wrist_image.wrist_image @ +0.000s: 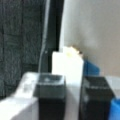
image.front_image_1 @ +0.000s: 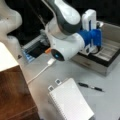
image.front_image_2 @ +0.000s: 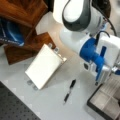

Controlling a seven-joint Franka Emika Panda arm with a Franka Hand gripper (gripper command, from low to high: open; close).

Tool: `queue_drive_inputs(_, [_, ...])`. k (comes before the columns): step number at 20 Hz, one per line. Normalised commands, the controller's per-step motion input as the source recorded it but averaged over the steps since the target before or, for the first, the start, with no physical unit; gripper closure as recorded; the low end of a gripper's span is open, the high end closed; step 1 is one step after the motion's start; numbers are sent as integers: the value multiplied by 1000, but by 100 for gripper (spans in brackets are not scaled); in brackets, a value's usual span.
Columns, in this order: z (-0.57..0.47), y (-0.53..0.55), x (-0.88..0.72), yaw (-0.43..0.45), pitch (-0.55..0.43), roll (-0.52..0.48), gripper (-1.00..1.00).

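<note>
In the wrist view my gripper (wrist_image.wrist_image: 73, 80) shows two black fingers (wrist_image.wrist_image: 50, 96) close together, with a white block (wrist_image.wrist_image: 67, 65) filling the narrow gap and sticking out beyond the tips. Something blue (wrist_image.wrist_image: 91, 68) lies just behind the block. In both front views the white arm with its blue wrist piece (image.front_image_1: 91, 37) hangs over a shallow grey tray (image.front_image_1: 92, 65), and the gripper (image.front_image_2: 115, 70) reaches the tray (image.front_image_2: 100, 106) at a front view's right edge. The fingertips are out of frame in a front view (image.front_image_1: 98, 25).
A black pen (image.front_image_1: 90, 86) (image.front_image_2: 69, 91) lies on the grey table beside a white spiral notebook (image.front_image_1: 70, 100) (image.front_image_2: 43, 66). A white cable (image.front_image_1: 41, 71) runs across the table. Wooden furniture (image.front_image_1: 15, 97) (image.front_image_2: 27, 45) holds a blue book (image.front_image_2: 10, 33).
</note>
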Motion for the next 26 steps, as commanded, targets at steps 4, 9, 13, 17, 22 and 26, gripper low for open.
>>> queue_drive_inputs(4, [-147, 365, -235, -334, 83, -62, 100])
queue_drive_inputs(9, [-194, 281, -281, -333, 75, -47, 100])
queue_drive_inputs(13, [-245, 233, -308, -333, 71, -25, 100])
queue_drive_inputs(17, [-255, 248, -321, -350, 63, -27, 100])
queue_drive_inputs(22, [-274, 306, -341, -355, 51, -64, 100])
queue_drive_inputs(26, [-280, 322, -361, -357, 53, -78, 100])
